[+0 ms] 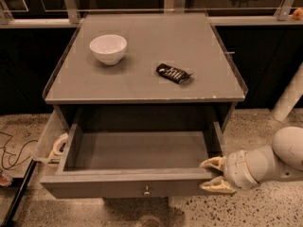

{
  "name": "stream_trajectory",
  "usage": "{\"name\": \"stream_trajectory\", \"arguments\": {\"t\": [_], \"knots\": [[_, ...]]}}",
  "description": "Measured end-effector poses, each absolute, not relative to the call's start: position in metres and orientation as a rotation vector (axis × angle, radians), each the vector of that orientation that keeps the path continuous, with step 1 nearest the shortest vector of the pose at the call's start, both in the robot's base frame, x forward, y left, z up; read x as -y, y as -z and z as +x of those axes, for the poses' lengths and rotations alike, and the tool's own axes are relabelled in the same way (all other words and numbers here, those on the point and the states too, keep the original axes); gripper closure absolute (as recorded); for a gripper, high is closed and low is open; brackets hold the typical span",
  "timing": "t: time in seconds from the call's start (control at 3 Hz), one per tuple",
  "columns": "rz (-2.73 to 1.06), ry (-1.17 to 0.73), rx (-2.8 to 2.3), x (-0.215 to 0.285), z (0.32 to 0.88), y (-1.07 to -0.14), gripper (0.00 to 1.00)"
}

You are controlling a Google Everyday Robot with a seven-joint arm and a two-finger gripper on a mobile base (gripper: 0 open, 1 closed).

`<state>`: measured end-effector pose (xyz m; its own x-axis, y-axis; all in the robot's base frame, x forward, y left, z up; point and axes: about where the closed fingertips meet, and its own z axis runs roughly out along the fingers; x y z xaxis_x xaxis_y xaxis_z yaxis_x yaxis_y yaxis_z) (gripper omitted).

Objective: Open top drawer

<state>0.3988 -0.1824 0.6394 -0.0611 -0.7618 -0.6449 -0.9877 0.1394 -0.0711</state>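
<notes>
The cream two-finger gripper (212,175) sits at the right front corner of the wide grey top drawer (94,189), fingers apart; whether they touch the panel, can't tell. Its white arm (279,160) runs off the right edge. The small black wrapper (173,73) carries print too small to read. The bottom edge cuts off the speckled floor (142,46) below the drawer.

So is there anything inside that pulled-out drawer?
No, the top drawer shows only its bare grey floor; the gripper sits at its front right corner.
</notes>
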Motion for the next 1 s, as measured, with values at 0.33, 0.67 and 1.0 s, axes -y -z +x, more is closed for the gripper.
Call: {"name": "stream_trajectory", "arguments": {"t": [0.33,0.67,1.0], "knots": [[-1.679,-0.556,-1.861,0.178,0.391,-0.642,0.85],[-1.681,-0.57,-1.867,0.185,0.365,-0.638,1.0],[-1.681,-0.57,-1.867,0.185,0.364,-0.64,1.0]]}}
